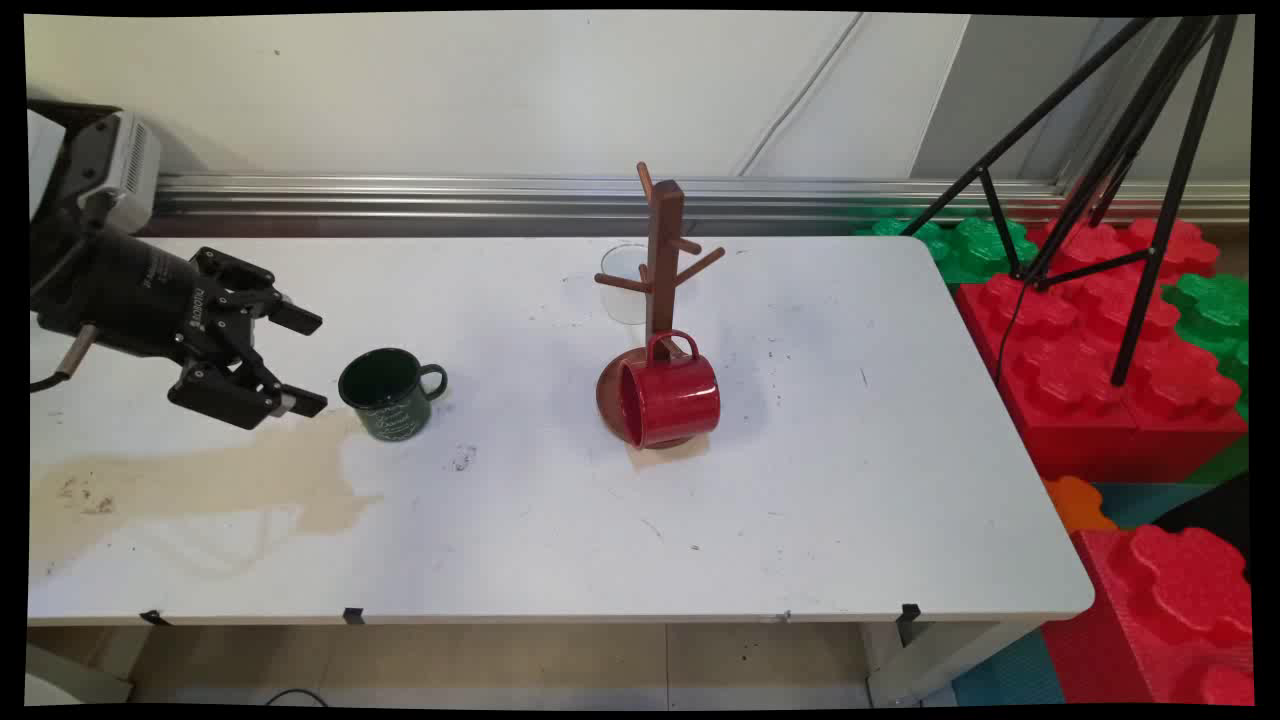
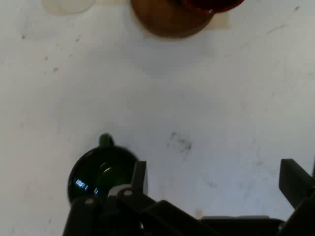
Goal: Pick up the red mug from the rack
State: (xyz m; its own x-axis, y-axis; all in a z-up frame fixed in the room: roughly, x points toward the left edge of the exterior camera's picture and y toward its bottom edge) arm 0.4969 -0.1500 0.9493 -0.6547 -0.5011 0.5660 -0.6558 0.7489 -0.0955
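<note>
One gripper point(image 1: 300, 360) hung wide open and empty just left of the green mug point(image 1: 388, 394), beside it, not around it.

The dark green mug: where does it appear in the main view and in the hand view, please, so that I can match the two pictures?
Main view: the dark green mug stands left of centre on the white table, just right of the open gripper.
Hand view: it sits at lower left, partly behind one finger.
Shared landmark: the mug tree's brown round base, left of the red mug in the main view, at the top edge in the hand view.
</note>
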